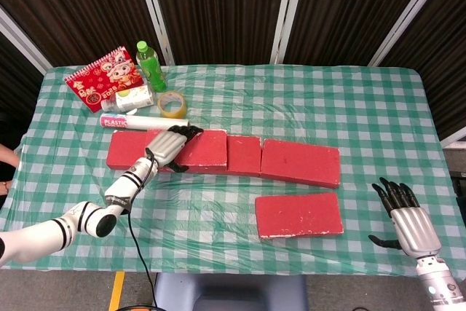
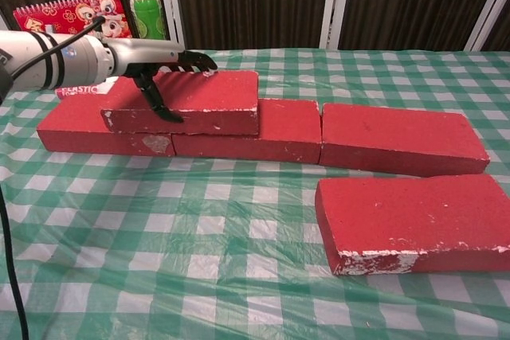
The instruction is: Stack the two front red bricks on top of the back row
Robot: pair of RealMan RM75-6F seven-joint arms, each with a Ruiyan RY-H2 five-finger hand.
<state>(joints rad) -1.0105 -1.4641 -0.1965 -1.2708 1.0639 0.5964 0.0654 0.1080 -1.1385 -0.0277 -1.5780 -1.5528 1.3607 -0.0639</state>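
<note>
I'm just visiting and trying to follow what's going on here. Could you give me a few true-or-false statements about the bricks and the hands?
1. The left hand grips the stacked brick. True.
2. Both front bricks are already stacked. False: one front brick lies on the tablecloth.
3. The right hand holds a brick. False: it holds nothing, fingers spread.
4. A green bottle stands behind the bricks. True.
</note>
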